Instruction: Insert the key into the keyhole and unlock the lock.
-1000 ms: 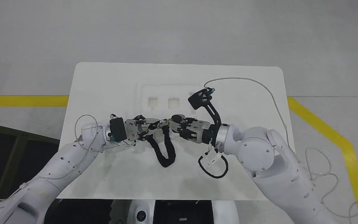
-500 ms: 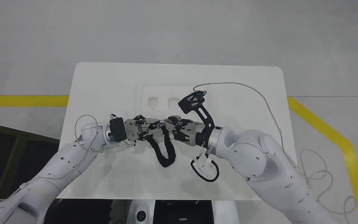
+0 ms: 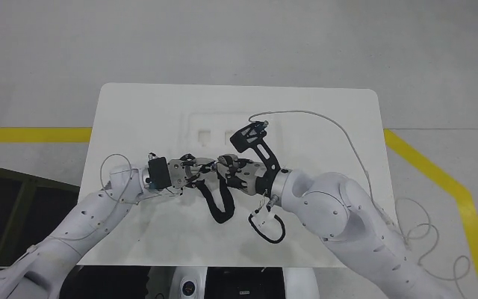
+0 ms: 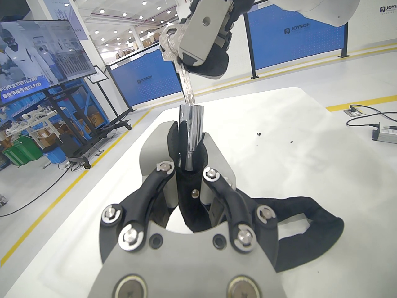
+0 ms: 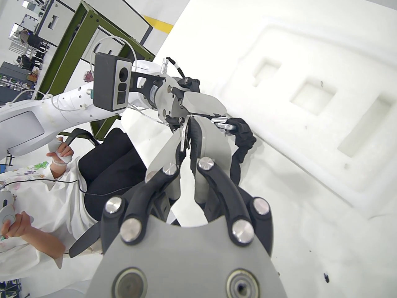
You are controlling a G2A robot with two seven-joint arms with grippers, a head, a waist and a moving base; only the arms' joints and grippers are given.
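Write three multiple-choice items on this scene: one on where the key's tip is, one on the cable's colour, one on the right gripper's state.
1. Where is the tip of the key relative to the lock?
A. far off to one side
B. at its chrome end
C. inside its cable loop

2. What colour is the lock's cable?
A. black
B. red
C. yellow

3. The right gripper is:
A. open and empty
B. shut on the cable
C. shut on the key

Answers:
1. B: in the left wrist view the blade meets the top of the chrome barrel.
2. A: the loop is black in every view.
3. C: it pinches the key's head.
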